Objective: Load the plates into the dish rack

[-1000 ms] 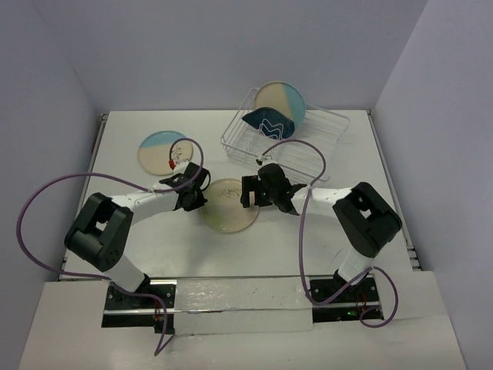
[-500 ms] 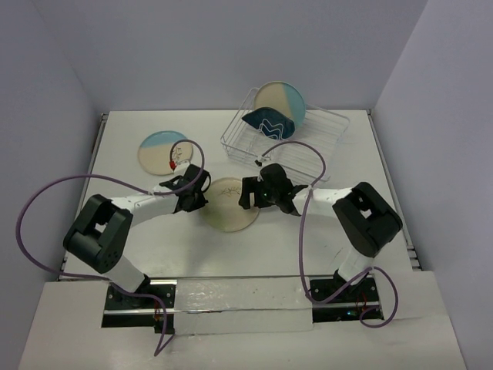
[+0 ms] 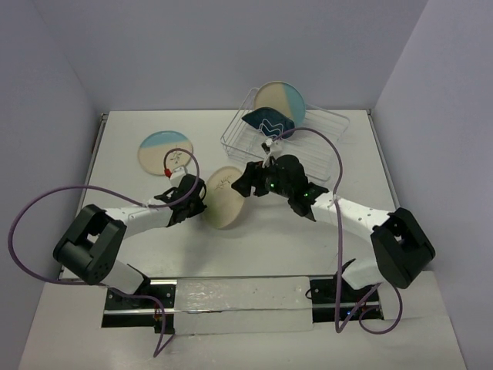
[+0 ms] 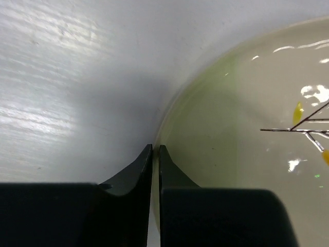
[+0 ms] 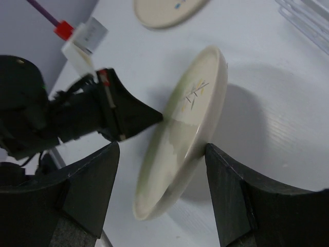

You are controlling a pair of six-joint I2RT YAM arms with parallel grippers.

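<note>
Right wrist view: left fingers (image 5: 139, 116), pressed together, are propping the cream plate (image 5: 190, 118) tilted off the tabletop (image 5: 277, 103); right fingers (image 5: 92, 180), spread, are straddling it, so squeezing probably comes next.

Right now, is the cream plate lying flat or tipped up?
Tipped up. The cream plate leans on one edge, its other rim raised off the table, the left gripper touching it.

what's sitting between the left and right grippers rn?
The cream plate, tilted up on edge; left gripper at its rim, right gripper open astride it. Clearest in right wrist view.
</note>
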